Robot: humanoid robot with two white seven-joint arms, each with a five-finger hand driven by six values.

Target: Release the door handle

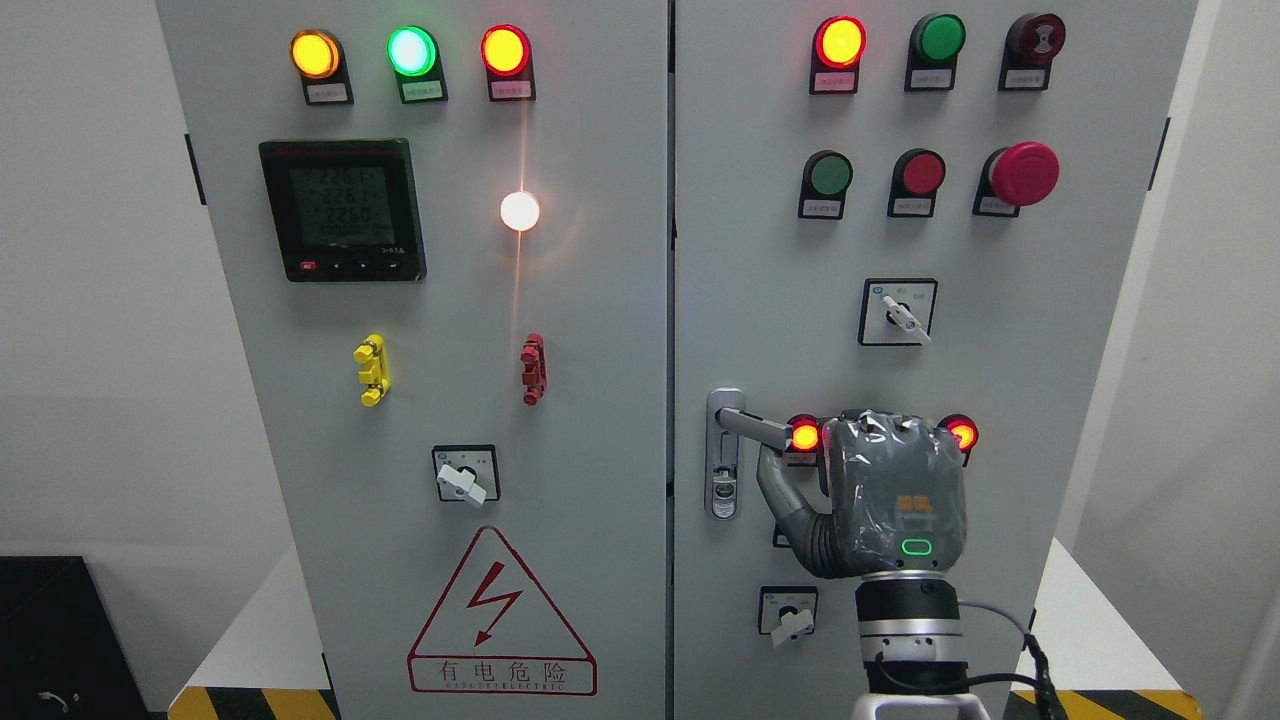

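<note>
The silver door handle (752,424) is on the left edge of the cabinet's right door (760,250). Its lever is swung out to the right from its lock plate (723,490). My right hand (795,450) comes up from the bottom edge with its grey back toward the camera. Its thumb (778,495) reaches up and left and touches the underside of the lever's end. The other fingers curl forward behind the back of the hand and are hidden. The hand is not shut on the lever. My left arm does not show.
Lit red lamps (805,436) glow on either side of the hand. A rotary switch (790,612) sits below the hand and another (898,312) above it. The left door (450,300) carries a meter, lamps and a warning triangle. A white platform with striped edge (250,700) lies below.
</note>
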